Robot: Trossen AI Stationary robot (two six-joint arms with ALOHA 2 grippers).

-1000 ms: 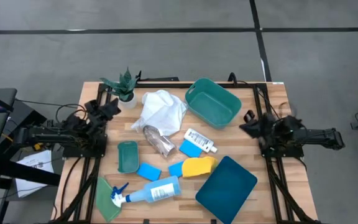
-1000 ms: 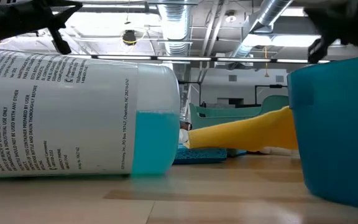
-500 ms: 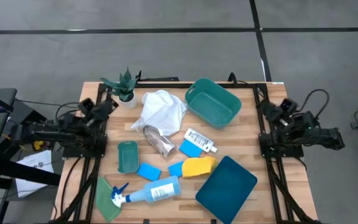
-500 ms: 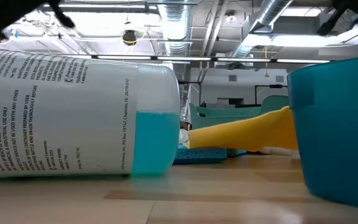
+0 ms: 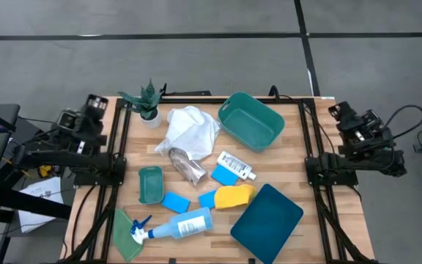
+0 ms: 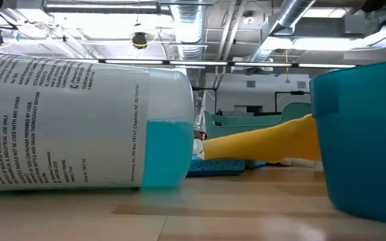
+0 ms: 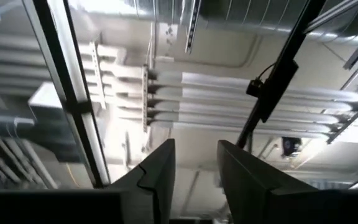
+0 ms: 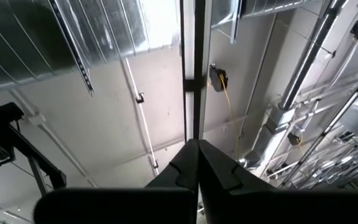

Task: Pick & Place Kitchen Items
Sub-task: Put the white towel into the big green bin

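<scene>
The kitchen items lie spread over the wooden table (image 5: pixel 306 147): a white cloth (image 5: pixel 189 128), a crinkled silver cup (image 5: pixel 187 166), a small white bottle (image 5: pixel 237 165), blue sponges (image 5: pixel 176 202) (image 5: pixel 225 176), a yellow cloth (image 5: pixel 234 195), a green cloth (image 5: pixel 126 235) and a pale-blue spray bottle (image 5: pixel 180 225) on its side (image 6: pixel 79 120). My left gripper (image 7: pixel 194 163) is open, raised at the table's left edge (image 5: pixel 90 106) and pointing up at the ceiling. My right gripper (image 8: pixel 197 163) is shut, raised at the right edge (image 5: pixel 343 114), also pointing up. Neither is near any item.
A teal tub (image 5: pixel 251 121) stands at the far middle, a potted plant (image 5: pixel 145 103) at the far left. A dark teal tub stands near right, looming large in the low view (image 6: pixel 360 134). A small green tray (image 5: pixel 150 183) sits left of centre.
Both arms have risen and tipped their grippers upward. The left gripper has swung back past the table's left edge, the right gripper back toward the right edge. Nothing on the table has moved.
</scene>
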